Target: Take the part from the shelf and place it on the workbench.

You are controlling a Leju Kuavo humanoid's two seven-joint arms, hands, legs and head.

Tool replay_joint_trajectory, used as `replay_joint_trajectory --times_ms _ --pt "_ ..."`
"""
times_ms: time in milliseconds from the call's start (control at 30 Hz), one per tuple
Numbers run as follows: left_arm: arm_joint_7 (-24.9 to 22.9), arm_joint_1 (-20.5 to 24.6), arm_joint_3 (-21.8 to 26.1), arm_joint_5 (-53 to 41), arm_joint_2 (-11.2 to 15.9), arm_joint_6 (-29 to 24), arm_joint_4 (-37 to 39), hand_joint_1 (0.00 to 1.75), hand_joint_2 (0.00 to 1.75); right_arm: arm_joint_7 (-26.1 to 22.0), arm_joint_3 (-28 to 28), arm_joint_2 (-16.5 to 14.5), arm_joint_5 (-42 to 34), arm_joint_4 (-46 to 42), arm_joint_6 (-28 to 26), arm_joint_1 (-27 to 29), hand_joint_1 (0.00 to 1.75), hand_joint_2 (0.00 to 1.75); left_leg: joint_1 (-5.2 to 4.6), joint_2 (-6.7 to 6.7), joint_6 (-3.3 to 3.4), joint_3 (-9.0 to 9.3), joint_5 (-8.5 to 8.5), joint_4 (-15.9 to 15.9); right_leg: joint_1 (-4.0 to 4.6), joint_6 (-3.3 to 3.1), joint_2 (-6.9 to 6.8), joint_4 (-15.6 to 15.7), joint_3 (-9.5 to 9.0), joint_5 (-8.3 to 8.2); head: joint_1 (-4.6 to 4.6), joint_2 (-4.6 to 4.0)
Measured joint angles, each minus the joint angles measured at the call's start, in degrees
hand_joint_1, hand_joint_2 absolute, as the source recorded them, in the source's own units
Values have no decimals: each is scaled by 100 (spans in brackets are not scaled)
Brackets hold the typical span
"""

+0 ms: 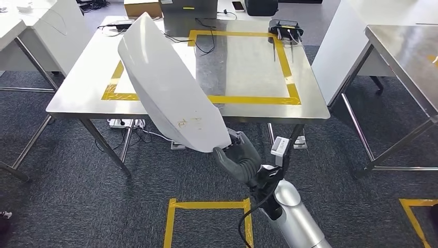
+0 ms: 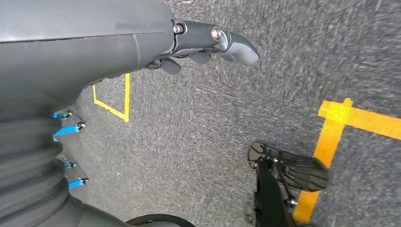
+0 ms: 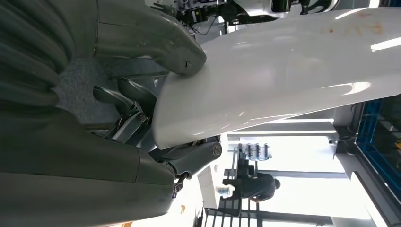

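My right hand (image 1: 238, 157) grips the narrow end of the long, glossy white curved panel (image 1: 165, 85), fingers (image 3: 189, 158) and thumb clamping its edge. Beyond them, the panel slants up over the steel workbench with yellow tape (image 1: 248, 70). My left hand (image 2: 208, 45) holds nothing, fingers loosely apart above grey carpet (image 2: 213, 118).

part (image 1: 165, 85): hides workbench (image 1: 77, 93) middle-left | right hand (image 1: 238, 157): fingers (image 3: 127, 101) partly behind part
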State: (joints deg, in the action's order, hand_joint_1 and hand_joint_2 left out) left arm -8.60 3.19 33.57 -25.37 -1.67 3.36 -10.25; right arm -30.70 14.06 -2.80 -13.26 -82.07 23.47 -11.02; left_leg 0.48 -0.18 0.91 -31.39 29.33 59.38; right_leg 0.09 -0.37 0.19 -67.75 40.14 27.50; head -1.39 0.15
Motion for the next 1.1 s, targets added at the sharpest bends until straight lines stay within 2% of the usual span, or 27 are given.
replay_joint_trajectory --times_ms 33,100,133,200,233,267,300,367,400,433,467,500,533,600,633,667,700,733,767,800,833,900,933,967,1000,1067,1100 --pt "5 1 -2 -5 -7 3 2 0 175 -8 -2 0 -3 11 0 -5 175 175 -8 0 -11 43 37 -5 35 -62 -11 366 -151 -153 9 0" --pt "18 3 -10 -23 -12 10 4 0 175 -25 -5 0 -10 26 0 -18 175 175 0 6 -65 98 93 -29 100 -143 -25 839 -347 -195 13 0" --pt "26 1 -16 -33 -9 14 4 0 175 -34 -7 0 -12 35 -2 -21 175 175 4 13 -112 136 81 -21 114 -159 -23 900 -391 -123 15 0" --pt "38 -2 -27 -43 0 16 1 0 175 -51 -11 0 -14 46 -4 -20 175 175 17 25 -192 199 61 45 97 -197 -7 1013 -557 -136 10 1" --pt "47 4 -30 -45 -1 20 0 0 175 -58 -13 0 -15 52 -5 -24 175 175 18 25 -218 165 52 189 79 -227 -4 1044 -656 -131 20 1" --pt "51 16 -31 -46 -3 25 0 0 175 -64 -14 -1 -16 54 -4 -33 175 175 22 22 -239 56 81 410 61 -251 -6 1064 -751 -107 29 1" --pt "56 24 -32 -46 -2 29 -1 0 175 -67 -14 -1 -17 55 -3 -38 175 175 28 19 -264 -143 151 728 50 -265 -12 1078 -820 -68 39 1" --pt "57 14 -32 -46 15 33 0 0 175 -69 -14 -1 -19 66 -2 -37 175 175 34 16 -323 -631 409 1362 39 -278 -6 1078 -937 44 51 1" --pt "57 -6 -33 -46 28 33 2 0 175 -69 -14 -1 -18 78 -2 -26 175 175 36 16 -341 -823 533 1517 30 -272 3 1078 -1010 108 53 1" --pt "58 -25 -33 -46 38 33 3 0 175 -69 -14 0 -18 92 -2 -19 175 175 38 17 -348 -931 577 1498 18 -260 16 1076 -1096 177 53 0" --pt "62 -40 -34 -46 44 33 5 0 175 -70 -14 0 -19 107 -1 -16 175 175 41 18 -351 -959 507 1309 1 -240 26 1073 -1193 252 53 0" --pt "67 -48 -34 -46 47 33 6 0 175 -73 -14 -1 -19 119 0 -16 175 175 49 22 -359 -923 288 980 -17 -212 31 1069 -1293 336 54 0" --pt "72 -60 -34 -46 46 33 13 0 175 -77 -14 -1 -21 132 2 -20 175 175 60 36 -371 -881 -72 598 -25 -176 30 1053 -1377 426 61 0" --pt "85 -68 -34 -45 46 34 26 0 175 -84 -14 -1 -28 156 12 -29 175 175 60 59 -316 -810 -611 103 -19 -93 28 1070 -1480 586 79 1" --pt "89 -75 -34 -44 45 35 32 0 175 -87 -14 -1 -33 164 19 -36 175 175 58 63 -264 -797 -722 12 -9 -51 29 1071 -1514 620 86 1" --pt "93 -72 -34 -43 46 37 31 0 175 -88 -14 -1 -38 168 27 -44 175 175 52 54 -197 -763 -677 11 -6 -17 32 1061 -1528 606 84 1" --pt "93 -78 -34 -43 44 42 30 0 175 -89 -13 -1 -41 169 32 -54 175 175 58 38 -153 -714 -649 -7 -7 12 29 958 -1497 542 78 0" --pt "96 -86 -34 -42 44 45 30 0 175 -93 -13 -1 -46 174 37 -66 175 175 68 30 -113 -650 -606 -30 -11 36 26 703 -1382 421 75 0" --pt "101 -88 -34 -42 44 49 30 0 175 -95 -12 0 -48 186 40 -80 175 175 73 21 -79 -568 -552 -50 -15 57 22 351 -1164 320 70 0" --pt "104 -89 -34 -43 45 52 30 0 175 -96 -12 0 -48 207 39 -88 175 175 76 13 -54 -478 -489 -76 -18 78 18 -56 -883 300 64 1" --pt "109 -89 -34 -43 46 52 30 0 175 -97 -13 2 -42 234 31 -96 175 175 73 7 -38 -385 -416 -96 -20 96 16 -423 -589 397 60 1" --pt "110 -91 -35 -50 47 53 30 0 175 -97 -17 10 -1 307 -15 -108 175 175 64 -11 -27 -187 -257 -117 -19 110 15 -759 -135 859 54 1" --pt "107 -93 -36 -58 47 53 30 0 175 -98 -24 19 33 356 -51 -123 175 175 59 -21 -29 -76 -172 -120 -18 103 14 -712 -9 1036 54 1" --pt "103 -92 -36 -72 47 54 30 0 175 -100 -34 30 75 415 -93 -147 175 175 53 -29 -31 43 -84 -120 -16 86 14 -533 56 1064 53 1" --pt "97 -88 -37 -89 47 57 30 0 175 -96 -46 46 135 486 -149 -182 175 175 44 -35 -36 163 7 -121 -10 55 13 -237 72 897 52 1" --pt "77 -78 -41 -129 36 67 37 0 175 -70 -73 92 316 687 -331 -288 175 175 29 -41 -59 336 173 -116 31 -39 4 493 49 58 57 1" --pt "62 -63 -44 -150 32 73 41 0 175 -51 -84 115 435 819 -461 -364 175 175 24 -48 -87 388 253 -114 60 -75 4 746 22 -327 62 1"
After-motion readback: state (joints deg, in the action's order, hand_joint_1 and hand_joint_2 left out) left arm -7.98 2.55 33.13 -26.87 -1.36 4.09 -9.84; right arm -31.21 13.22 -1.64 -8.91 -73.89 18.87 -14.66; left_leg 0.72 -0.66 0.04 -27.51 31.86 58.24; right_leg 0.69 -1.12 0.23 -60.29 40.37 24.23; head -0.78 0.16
